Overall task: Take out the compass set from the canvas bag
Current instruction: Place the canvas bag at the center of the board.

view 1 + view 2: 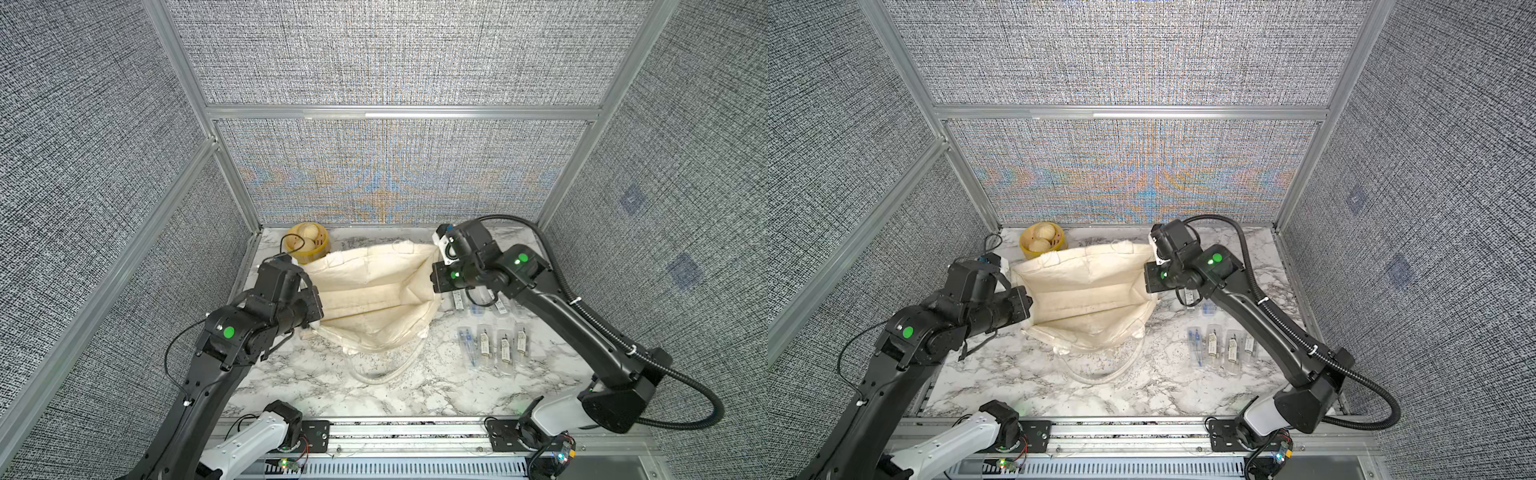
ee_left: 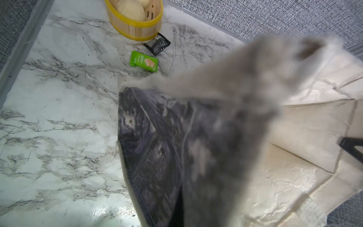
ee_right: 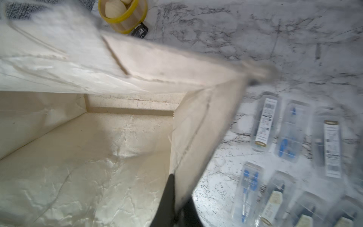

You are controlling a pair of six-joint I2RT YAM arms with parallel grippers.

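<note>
The canvas bag point(image 1: 374, 291) point(image 1: 1088, 291) is held up above the marble table with its mouth held wide between my two grippers. My left gripper point(image 1: 318, 309) point(image 1: 1026, 307) is shut on the bag's left rim. The dark printed outer panel point(image 2: 157, 137) drapes over that gripper's fingers point(image 2: 177, 212) in the left wrist view. My right gripper point(image 3: 179, 202) point(image 1: 436, 278) is shut on the right rim. The cream lining point(image 3: 98, 147) shows bare down to the bag's floor. Several compass sets point(image 1: 490, 345) point(image 1: 1221, 345) point(image 3: 265, 121) in clear cases lie on the table right of the bag.
A yellow round basket point(image 1: 309, 241) point(image 2: 135, 17) with buns stands at the back left. A green packet point(image 2: 144, 61) and a black packet point(image 2: 157, 44) lie beside it. The bag's loop handles point(image 1: 382, 365) trail toward the front. Padded walls enclose the table.
</note>
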